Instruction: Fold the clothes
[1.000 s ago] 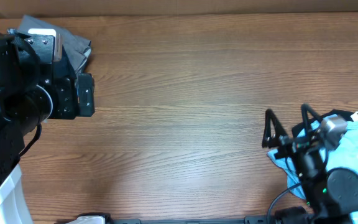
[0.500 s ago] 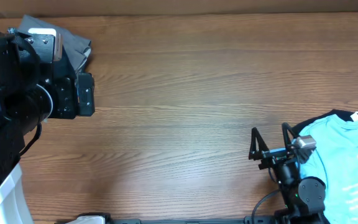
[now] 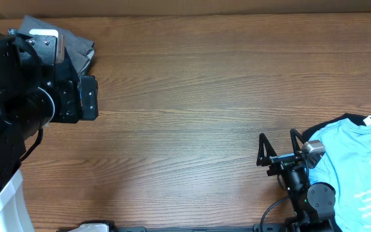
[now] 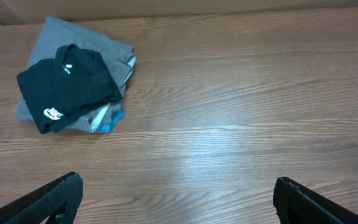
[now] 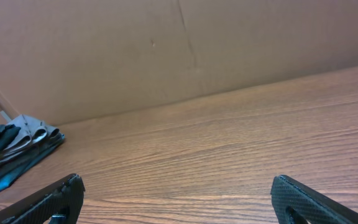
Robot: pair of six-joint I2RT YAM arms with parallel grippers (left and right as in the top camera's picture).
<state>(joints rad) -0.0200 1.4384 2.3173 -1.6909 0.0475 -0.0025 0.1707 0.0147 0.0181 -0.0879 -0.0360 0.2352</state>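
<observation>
Table: nothing has moved on the bare wood in the middle over the last second.

Left arm: parked top-left, same pose in all three overhead shots.

Light blue shirt: this is the change. A second ago it is bunched and half hidden under the right arm. Now it lies more spread out at the table's right edge, running out of view. A black garment peeks out from behind its top edge.

The right arm has pulled back and sits low near the front edge, just left of the shirt. There's barely any shift in the last half second, so it looks settled.

Stack, far-left corner: already folded, with a black T-shirt logo-up on a grey piece and a blue edge showing underneath.

Right gripper: fingers spread wide, holding nothing. Its wrist view shows only wood, the cardboard wall and the stack at the left edge.

Left gripper: fingers also wide apart, also empty, well above the stack.

My read: the blue shirt was just released, not folded. It's next up but sits too far right, and I'd guess it needs dragging to the centre and flattening first. The black garment beneath may come along with it.
</observation>
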